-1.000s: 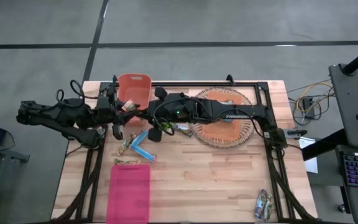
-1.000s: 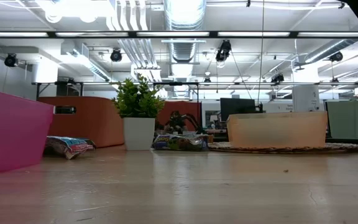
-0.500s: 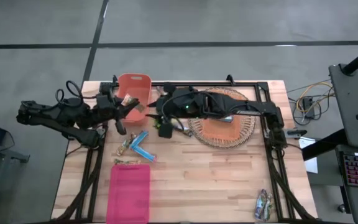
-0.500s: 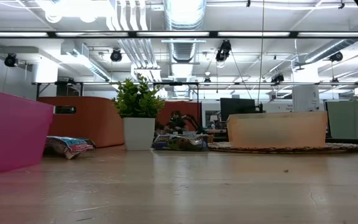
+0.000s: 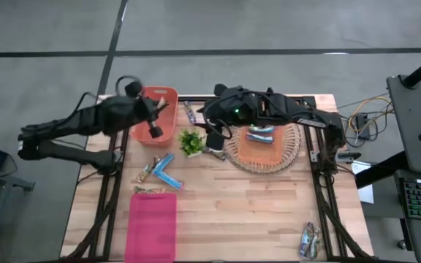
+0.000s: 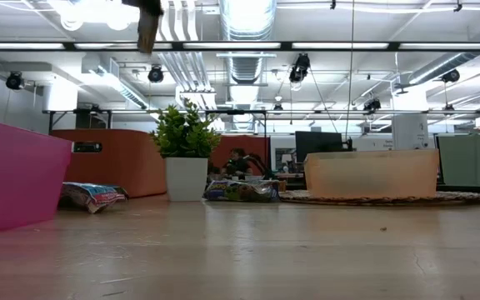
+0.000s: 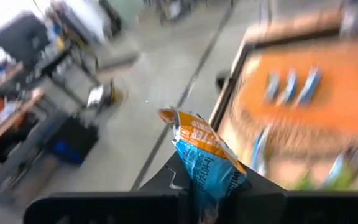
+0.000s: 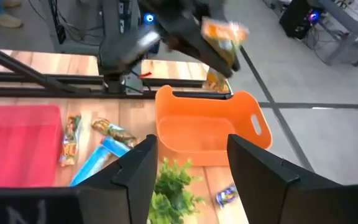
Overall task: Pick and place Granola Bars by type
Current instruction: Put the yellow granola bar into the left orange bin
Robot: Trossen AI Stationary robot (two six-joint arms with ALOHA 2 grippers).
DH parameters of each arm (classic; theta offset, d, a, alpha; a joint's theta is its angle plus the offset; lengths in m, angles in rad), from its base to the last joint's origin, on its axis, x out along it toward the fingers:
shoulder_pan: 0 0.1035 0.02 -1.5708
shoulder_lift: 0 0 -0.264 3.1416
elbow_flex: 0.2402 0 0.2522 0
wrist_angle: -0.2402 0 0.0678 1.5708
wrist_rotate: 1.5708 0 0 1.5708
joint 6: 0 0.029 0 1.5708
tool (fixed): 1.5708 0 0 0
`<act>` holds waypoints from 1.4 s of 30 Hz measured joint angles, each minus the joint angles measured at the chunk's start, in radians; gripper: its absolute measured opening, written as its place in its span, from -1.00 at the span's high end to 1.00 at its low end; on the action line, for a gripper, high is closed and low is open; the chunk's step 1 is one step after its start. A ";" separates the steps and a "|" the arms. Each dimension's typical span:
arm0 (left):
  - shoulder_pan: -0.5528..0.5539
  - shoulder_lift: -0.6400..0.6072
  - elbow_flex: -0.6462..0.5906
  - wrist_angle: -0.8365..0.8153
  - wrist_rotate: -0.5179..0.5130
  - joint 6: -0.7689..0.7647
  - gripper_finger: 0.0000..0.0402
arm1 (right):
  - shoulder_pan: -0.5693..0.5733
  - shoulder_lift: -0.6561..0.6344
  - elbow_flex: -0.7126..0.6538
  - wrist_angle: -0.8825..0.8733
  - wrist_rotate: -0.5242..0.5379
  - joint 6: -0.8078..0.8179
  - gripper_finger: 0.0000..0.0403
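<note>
My left gripper (image 5: 154, 130) hangs over the orange bin (image 5: 157, 109) at the far left, shut on an orange-and-blue granola bar (image 7: 202, 152). The right wrist view shows that bar (image 8: 224, 32) above the bin (image 8: 207, 127). My right gripper (image 8: 188, 168) is open and empty, above the small green plant (image 5: 191, 141). More bars (image 5: 161, 170) lie flat on the table between the bins. Silver-blue bars (image 5: 260, 135) lie in the orange tray on the wicker mat (image 5: 287, 150). My left gripper pinches the bar's lower end (image 7: 201, 185) between its two fingers. The rest of the bar sticks out past the fingertips, tilted. It is lifted clear, above the orange bin.
A pink bin (image 5: 152, 226) stands near the front left edge. A few bars (image 5: 310, 239) lie at the front right corner, another bar (image 5: 189, 112) beside the orange bin. The plant stands between the orange bin and the wicker mat. Bare wood fills the table's middle and front.
My left gripper has swung from beside the loose bars toward the far edge, over the orange bin. It carried the bar down with it and rolled as it went. My right gripper has drawn back toward the table's right and risen, uncovering the plant.
</note>
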State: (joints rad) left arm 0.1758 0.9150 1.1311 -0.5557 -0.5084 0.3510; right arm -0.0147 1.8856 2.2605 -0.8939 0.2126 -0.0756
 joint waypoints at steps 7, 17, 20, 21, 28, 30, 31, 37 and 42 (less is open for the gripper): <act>0.270 0.116 0.050 -0.146 0.179 0.152 0.98 | 0.000 -0.035 -0.001 -0.135 0.055 0.018 0.09; 0.537 0.307 0.047 -0.206 0.351 0.375 0.98 | 0.006 -0.066 -0.003 -0.225 0.053 0.024 0.10; 0.547 0.369 0.047 -0.224 0.351 0.449 0.98 | 0.007 -0.072 -0.003 -0.225 0.053 0.020 0.10; 0.547 0.391 0.047 -0.228 0.351 0.471 0.98 | 0.007 -0.072 -0.003 -0.225 0.053 0.020 0.09; 0.568 0.533 0.047 -0.230 0.305 0.564 0.98 | 0.012 -0.078 -0.003 -0.235 0.052 0.024 0.09; 0.581 0.559 0.047 -0.219 0.301 0.582 0.98 | 0.015 -0.079 -0.003 -0.241 0.052 0.023 0.10; 0.587 0.570 0.047 -0.211 0.299 0.592 0.98 | 0.015 -0.080 -0.003 -0.243 0.052 0.024 0.10; 0.617 0.640 0.046 -0.187 0.297 0.664 0.98 | 0.017 -0.080 -0.003 -0.256 0.050 0.043 0.08; 0.628 0.689 0.044 -0.148 0.300 0.667 0.98 | 0.019 -0.080 -0.003 -0.256 0.050 0.051 0.09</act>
State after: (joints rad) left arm 0.8042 1.6045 1.1749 -0.7037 -0.2085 1.0176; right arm 0.0040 1.8053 2.2570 -1.1500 0.2630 -0.0250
